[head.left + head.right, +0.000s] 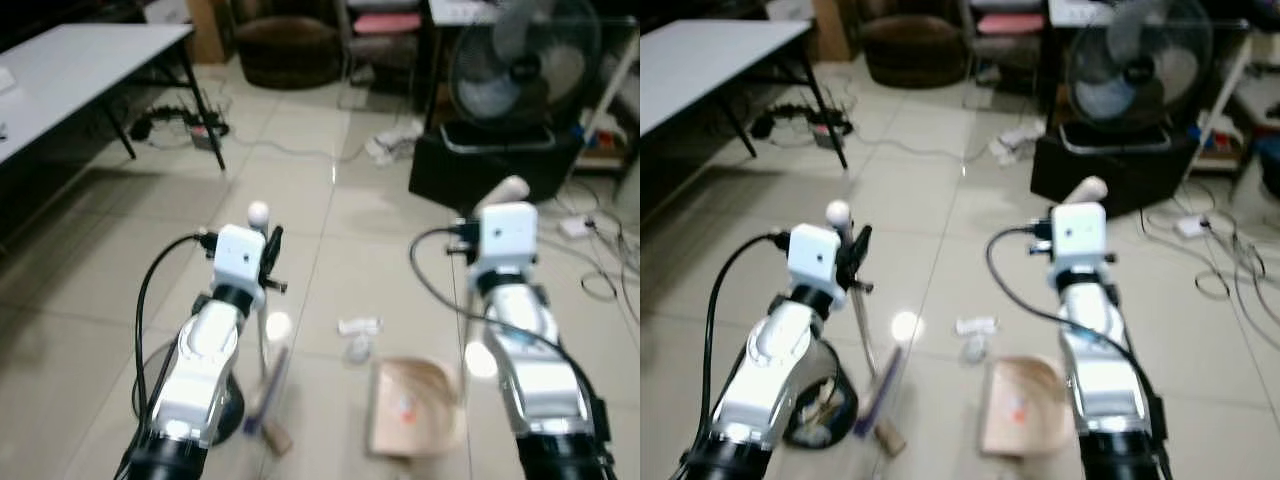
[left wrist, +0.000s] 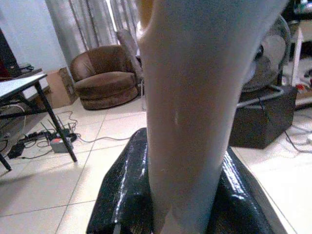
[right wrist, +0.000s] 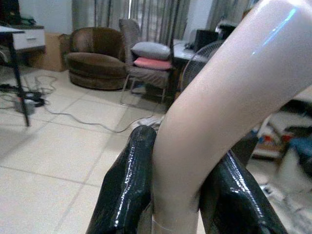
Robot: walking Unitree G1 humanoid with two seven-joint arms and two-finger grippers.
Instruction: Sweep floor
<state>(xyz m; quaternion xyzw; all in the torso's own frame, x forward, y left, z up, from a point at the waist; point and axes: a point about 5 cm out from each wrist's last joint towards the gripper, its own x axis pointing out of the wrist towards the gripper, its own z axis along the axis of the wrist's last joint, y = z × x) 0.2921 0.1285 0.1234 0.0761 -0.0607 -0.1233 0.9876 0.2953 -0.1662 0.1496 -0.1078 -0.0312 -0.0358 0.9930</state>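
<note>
— Across the pale tiled floor (image 1: 330, 240), what do the head views give that the wrist views don't?

— The ground work: the broom (image 1: 268, 395) slanting down beside the left arm, its head low by a dark round bin (image 1: 820, 410), and the tan dustpan (image 1: 415, 405) lying flat by the right arm with crumpled white litter (image 1: 358, 335) just ahead of it.

— And the wrists?

— The grips. The left tool (image 2: 175, 195) is clamped on the broom's pale handle; the right tool (image 3: 178, 195) is clamped on the dustpan handle (image 3: 229, 97).

— Room to move?

— Open tiles run ahead through the middle. A white tabletop (image 1: 70, 70) bounds the left, a black box (image 1: 490, 160) carrying a fan (image 1: 520, 55) the right, with cables (image 1: 600, 260) trailing beside it.

— Farther back?

— A brown armchair (image 2: 105, 83), grey curtains (image 2: 83, 24), a chair with a pink cushion (image 3: 148, 62).
</note>
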